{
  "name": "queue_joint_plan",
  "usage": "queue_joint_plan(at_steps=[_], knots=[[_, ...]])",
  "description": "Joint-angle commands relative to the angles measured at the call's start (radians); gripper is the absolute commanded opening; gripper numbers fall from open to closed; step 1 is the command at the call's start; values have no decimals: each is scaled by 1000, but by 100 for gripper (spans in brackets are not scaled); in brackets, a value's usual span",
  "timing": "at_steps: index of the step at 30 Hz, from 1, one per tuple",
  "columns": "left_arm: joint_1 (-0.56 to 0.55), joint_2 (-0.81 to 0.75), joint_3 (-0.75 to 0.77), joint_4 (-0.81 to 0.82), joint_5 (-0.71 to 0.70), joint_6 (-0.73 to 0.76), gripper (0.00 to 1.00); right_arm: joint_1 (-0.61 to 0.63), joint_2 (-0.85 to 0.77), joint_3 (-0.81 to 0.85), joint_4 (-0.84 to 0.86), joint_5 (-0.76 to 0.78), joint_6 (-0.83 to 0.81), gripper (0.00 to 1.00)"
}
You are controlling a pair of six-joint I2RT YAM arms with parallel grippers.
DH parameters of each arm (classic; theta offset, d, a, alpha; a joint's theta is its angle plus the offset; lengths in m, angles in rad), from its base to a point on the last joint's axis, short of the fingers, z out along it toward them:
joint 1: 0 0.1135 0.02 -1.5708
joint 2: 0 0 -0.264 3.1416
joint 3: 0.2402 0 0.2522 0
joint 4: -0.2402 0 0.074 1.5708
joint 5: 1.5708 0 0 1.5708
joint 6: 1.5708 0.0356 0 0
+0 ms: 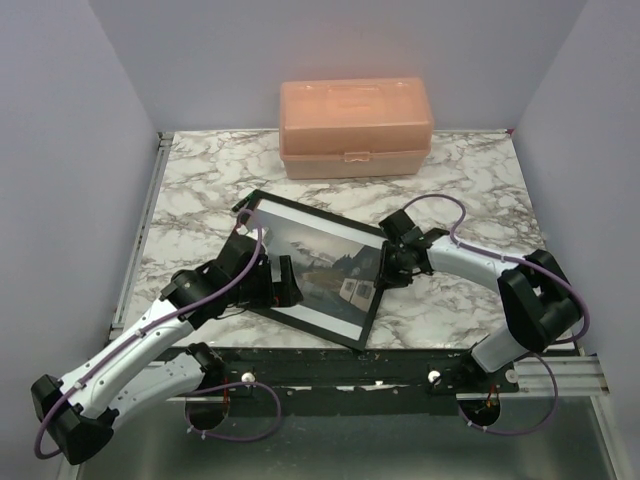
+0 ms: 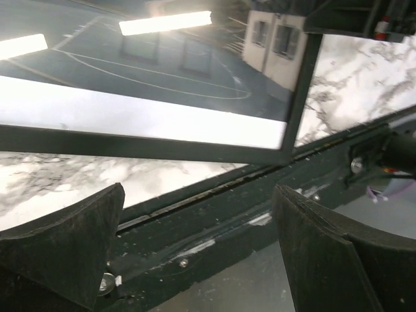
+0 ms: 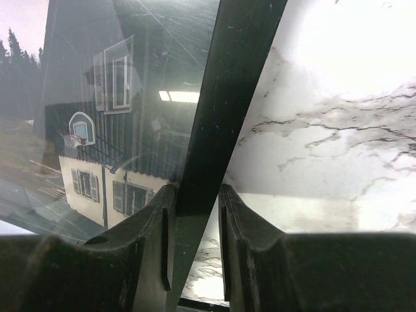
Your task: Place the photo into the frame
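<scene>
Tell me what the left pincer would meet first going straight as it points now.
Probably the near rail of the thin black rectangular picture frame, crossing just ahead of the open left pincer; depth is unclear, so the marble tabletop could come first.

Left arm (image 1: pixel 130 350): extended forward and low, wrist near the left side of the frame (image 3: pixel 224 97).
Left tool (image 2: pixel 198 192): fingers spread wide, holding nothing, just off the frame's near edge.
Right arm (image 1: pixel 470 262): elbow bent outward, forearm reaching in to the frame's right edge.
Right tool (image 3: pixel 198 188): fingers closed on either side of that edge, pinching it.
</scene>
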Motion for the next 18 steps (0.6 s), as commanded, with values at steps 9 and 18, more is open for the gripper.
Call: queue_joint_plan(at_steps=[9, 18], knots=[[181, 150, -27, -12, -177, 105, 98, -104, 19, -4, -124, 282, -146, 21], [340, 307, -62, 91, -184, 127, 98, -200, 20, 62, -128, 264, -218, 36]])
